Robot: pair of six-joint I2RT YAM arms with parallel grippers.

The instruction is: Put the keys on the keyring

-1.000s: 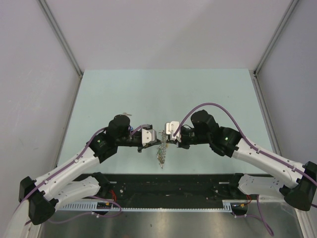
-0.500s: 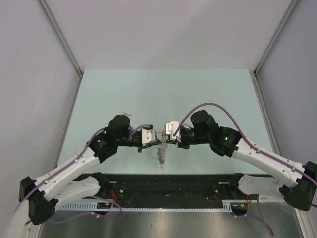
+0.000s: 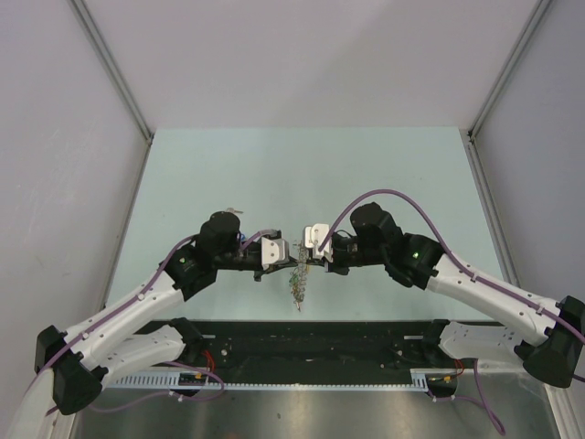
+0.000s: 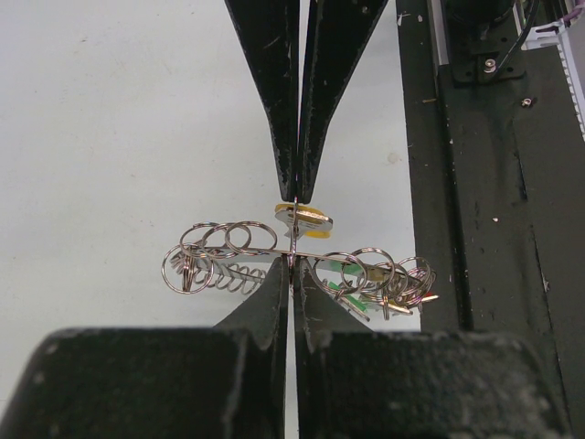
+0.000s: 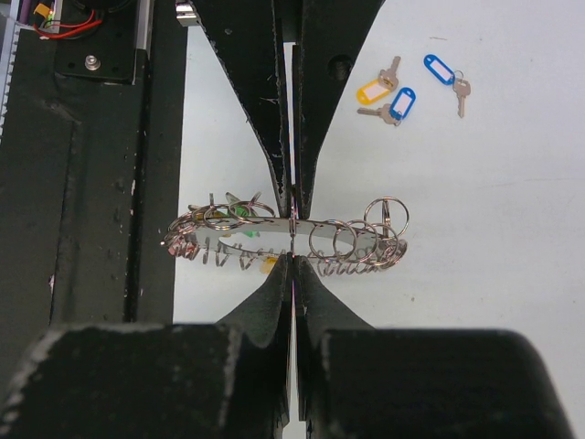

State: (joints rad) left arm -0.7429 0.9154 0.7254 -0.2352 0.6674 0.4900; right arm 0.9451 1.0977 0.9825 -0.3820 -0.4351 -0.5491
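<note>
Left gripper (image 4: 293, 271) pinched shut on keyring (image 4: 375, 279), right gripper (image 5: 292, 263) holding a yellow-tagged key up to same ring from opposite side, tips nearly touching. Keyring held up between both arms, above counter (image 5: 484, 238). Loose keys (image 5: 399, 93) on counter, close together.

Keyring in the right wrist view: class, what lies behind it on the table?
Behind the keyring, three loose tagged keys lie on the table: one yellow tag, two blue. The left claw hides whatever lies straight behind the middle.
</note>
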